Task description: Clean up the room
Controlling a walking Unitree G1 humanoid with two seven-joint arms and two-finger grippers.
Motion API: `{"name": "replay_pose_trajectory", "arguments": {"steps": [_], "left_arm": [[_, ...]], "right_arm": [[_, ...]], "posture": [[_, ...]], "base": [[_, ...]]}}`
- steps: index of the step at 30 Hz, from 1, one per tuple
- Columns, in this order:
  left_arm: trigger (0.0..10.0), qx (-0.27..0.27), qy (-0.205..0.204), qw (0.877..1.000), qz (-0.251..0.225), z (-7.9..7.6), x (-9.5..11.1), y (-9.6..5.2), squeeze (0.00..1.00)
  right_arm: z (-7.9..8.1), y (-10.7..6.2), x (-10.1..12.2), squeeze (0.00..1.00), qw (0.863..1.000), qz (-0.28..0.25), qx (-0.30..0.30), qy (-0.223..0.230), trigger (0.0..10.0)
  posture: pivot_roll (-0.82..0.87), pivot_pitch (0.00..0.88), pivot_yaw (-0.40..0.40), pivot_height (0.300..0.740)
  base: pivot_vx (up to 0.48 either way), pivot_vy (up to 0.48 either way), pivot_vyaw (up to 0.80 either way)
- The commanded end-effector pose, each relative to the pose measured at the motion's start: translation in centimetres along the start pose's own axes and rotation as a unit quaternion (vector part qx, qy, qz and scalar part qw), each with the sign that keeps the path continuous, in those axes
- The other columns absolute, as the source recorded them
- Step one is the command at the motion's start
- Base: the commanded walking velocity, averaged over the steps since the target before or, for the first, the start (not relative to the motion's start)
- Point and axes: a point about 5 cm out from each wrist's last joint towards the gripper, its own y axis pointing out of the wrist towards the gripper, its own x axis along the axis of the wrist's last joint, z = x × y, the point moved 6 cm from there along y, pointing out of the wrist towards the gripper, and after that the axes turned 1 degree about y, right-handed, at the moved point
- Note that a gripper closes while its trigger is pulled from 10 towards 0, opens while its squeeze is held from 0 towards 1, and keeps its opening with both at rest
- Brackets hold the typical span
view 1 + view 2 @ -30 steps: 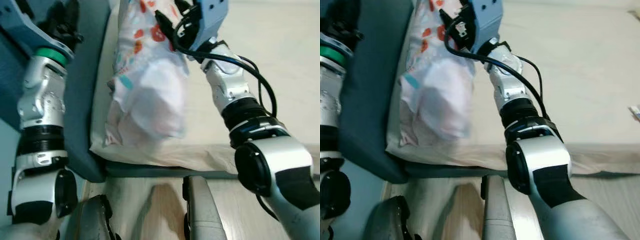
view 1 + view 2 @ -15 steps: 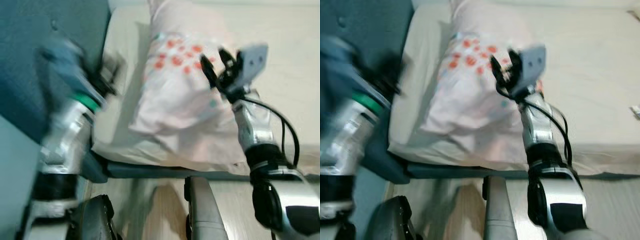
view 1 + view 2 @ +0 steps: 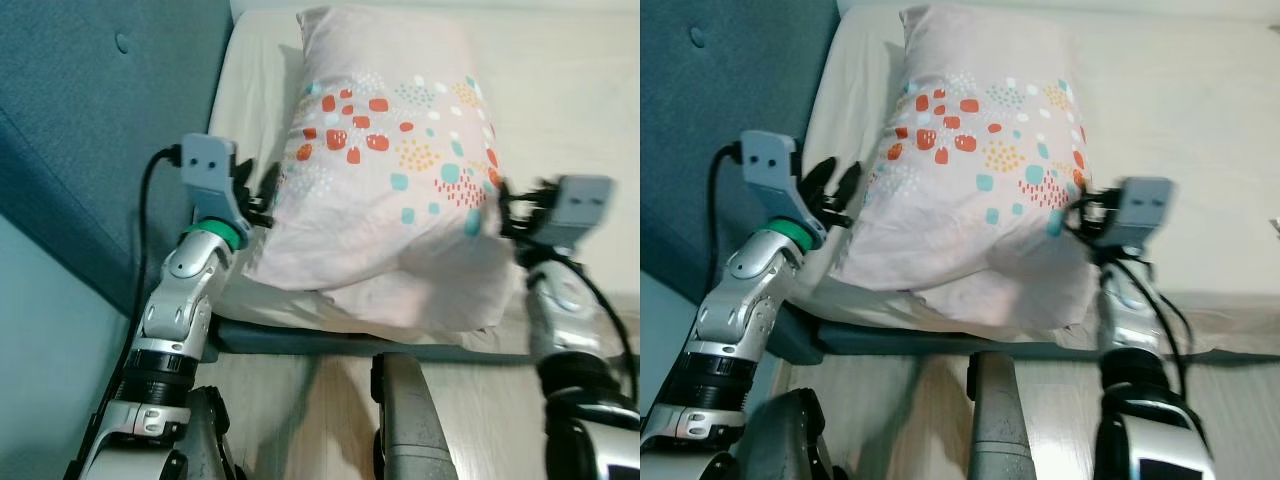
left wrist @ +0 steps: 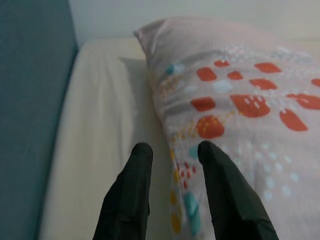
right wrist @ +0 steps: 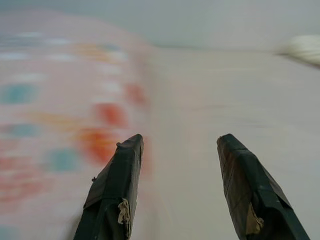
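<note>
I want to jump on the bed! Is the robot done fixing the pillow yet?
Nearly. The spotted pillow already lies on the bed beside the blue headboard. The left gripper and right gripper sit at its two sides with jaws open, holding nothing. Its near end overhangs the mattress edge a little, so it may need a push.

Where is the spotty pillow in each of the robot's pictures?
Left eye view: the pillow lies in the middle, on the bed, between the two claws.
Right eye view: it lies in the middle again, a bit further left.
Left wrist view: it lies on the right, beside the left claw.
Right wrist view: it is the blurry patch on the left, beside the right claw.
Shared landmark: the cream bed sheet under it.
</note>
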Motion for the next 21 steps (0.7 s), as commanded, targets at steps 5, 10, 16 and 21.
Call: {"name": "replay_pose_trajectory", "arguments": {"steps": [5, 10, 16, 21], "left_arm": [[10.0, 0.045, 0.048, 0.997, 0.036, -0.2, -1.8, 0.8, 0.00], [10.0, 0.050, 0.047, 0.997, 0.039, -1.6, -1.9, 1.9, 0.00], [10.0, 0.025, 0.033, 0.999, 0.008, -2.9, -0.5, 2.1, 0.00], [10.0, 0.000, -0.004, 1.000, -0.026, -3.5, 1.3, 1.6, 0.00]], "right_arm": [[-3.3, -1.9, -3.2, 0.00, 0.996, 0.061, -0.066, -0.016, 10.0], [-4.0, -2.5, -5.7, 0.00, 0.989, 0.129, -0.063, -0.038, 10.0], [-3.5, -1.6, -6.0, 0.00, 0.984, 0.162, -0.042, -0.068, 10.0], [-3.2, -1.1, -6.6, 0.00, 0.972, 0.204, -0.036, -0.108, 10.0]], "posture": [[-0.10, 0.141, 0.057, 0.536], [-0.09, 0.182, 0.074, 0.536], [-0.08, 0.209, 0.078, 0.536], [-0.04, 0.242, 0.074, 0.536]], "base": [[0.000, 0.000, 0.00], [0.000, 0.000, 0.00], [0.000, 0.000, 0.00], [0.000, 0.000, 0.00]]}}
